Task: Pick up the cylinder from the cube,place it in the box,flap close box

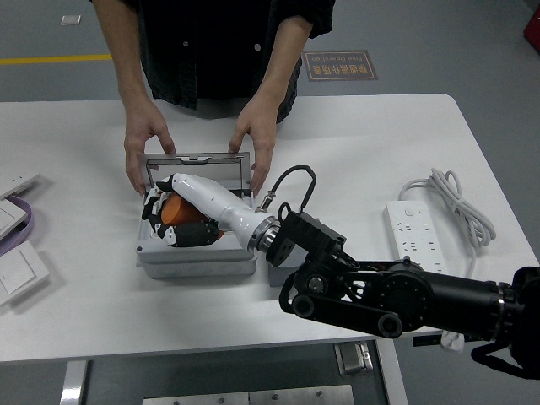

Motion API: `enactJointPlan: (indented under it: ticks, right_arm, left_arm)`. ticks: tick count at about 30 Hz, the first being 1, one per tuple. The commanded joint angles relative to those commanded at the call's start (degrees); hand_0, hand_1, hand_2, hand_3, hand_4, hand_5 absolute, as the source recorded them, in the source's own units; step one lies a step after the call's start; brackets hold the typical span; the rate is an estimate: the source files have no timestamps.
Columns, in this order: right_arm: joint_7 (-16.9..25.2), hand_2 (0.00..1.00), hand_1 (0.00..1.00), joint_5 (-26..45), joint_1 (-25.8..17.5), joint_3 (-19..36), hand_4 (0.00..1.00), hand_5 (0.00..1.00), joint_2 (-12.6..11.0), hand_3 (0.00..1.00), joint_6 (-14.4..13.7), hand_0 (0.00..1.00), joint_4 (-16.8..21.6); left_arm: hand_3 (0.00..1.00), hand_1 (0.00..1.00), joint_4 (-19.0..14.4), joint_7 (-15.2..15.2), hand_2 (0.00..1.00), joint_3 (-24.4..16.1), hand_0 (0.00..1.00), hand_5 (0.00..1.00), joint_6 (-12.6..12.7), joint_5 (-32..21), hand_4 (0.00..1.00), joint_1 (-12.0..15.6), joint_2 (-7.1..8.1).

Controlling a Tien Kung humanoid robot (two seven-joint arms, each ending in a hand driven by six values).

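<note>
The robot's right hand [173, 221] is down inside the open grey box [196, 253], its fingers [187, 234] curled around the orange cylinder [178, 208], which sits low in the box's hollow and is mostly covered by the white palm. The box's lid [196, 164] stands tilted up at the far side of the box. A person stands across the tabletop [354, 135] from the box, one hand [143, 143] pressed against the lid's left end and the other hand [257, 139] against its right end, steadying it. The grey cube [275, 268] lies just right of the box, almost wholly hidden under the black forearm [388, 295]. Well right of the box lie a white power strip [413, 232] and its coiled cable [447, 198]. Some white switch plates [17, 270] lie left of the box at the tabletop's edge.
</note>
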Motion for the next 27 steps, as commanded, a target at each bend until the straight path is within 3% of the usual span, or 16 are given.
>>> enactJointPlan:
  ticks: [4,5,10,11,16,17,22,23,27]
  right_arm:
    - [-4.5,0.384,0.243,-7.7,0.3,-0.6,0.002,0.002,0.3,0.289,2.0,0.187,-0.2]
    - [-5.1,0.404,0.327,-9.3,0.4,-0.7,0.052,0.002,0.4,0.323,2.3,0.317,-0.3]
    - [-6.6,0.404,0.327,-15.5,1.2,-1.5,0.052,0.002,0.8,0.323,2.9,0.317,-1.1]
    - [-6.9,0.531,0.558,-16.8,1.4,-1.7,0.114,0.002,1.0,0.454,2.9,0.67,-1.6]
    - [-7.8,0.531,0.558,-20.7,1.9,-2.5,0.114,0.002,1.9,0.454,3.3,0.67,-4.3]
    - [-7.9,0.631,0.671,-21.0,2.0,-2.7,0.09,0.002,2.0,0.573,3.4,0.748,-4.7]
    - [-8.5,0.631,0.671,-21.6,2.1,-3.1,0.09,0.002,2.2,0.573,3.9,0.748,-6.3]
    - [-8.6,0.668,0.702,-21.6,2.1,-3.1,0.08,0.002,2.2,0.636,4.0,0.762,-6.5]
    - [-9.5,0.668,0.702,-21.8,2.0,-3.3,0.08,0.002,2.3,0.636,5.1,0.762,-7.0]
  left_arm:
    - [0.621,0.574,0.0,0.0,0.567,0.2,0.588,0.232,0.0,-0.1,0.696,0.0,0.04]
    - [0.62,0.574,0.0,0.0,0.567,0.1,0.587,0.232,0.0,-0.1,0.694,-0.1,0.03]
    - [0.62,0.574,0.0,-0.2,0.567,-0.3,0.587,0.232,-0.1,0.0,0.694,-0.2,0.03]
    - [0.62,0.574,-0.1,-0.4,0.567,-0.3,0.587,0.231,-0.1,-0.3,0.693,-0.2,0.0]
    - [0.62,0.574,-0.1,-1.3,0.567,-0.3,0.587,0.231,-0.4,-1.4,0.693,-0.3,0.0]
    - [0.62,0.574,-0.1,-1.3,0.567,-0.2,0.587,0.232,-0.4,-1.6,0.692,-0.3,0.03]
    - [0.62,0.574,-0.2,-1.4,0.567,-0.1,0.587,0.232,-0.6,-1.8,0.692,-0.4,0.09]
    - [0.62,0.574,-0.2,-1.4,0.567,-0.1,0.587,0.233,-0.7,-1.8,0.691,-0.4,0.09]
    - [0.62,0.574,-0.2,-1.4,0.567,-0.4,0.587,0.233,-0.8,-1.5,0.691,-0.4,0.02]
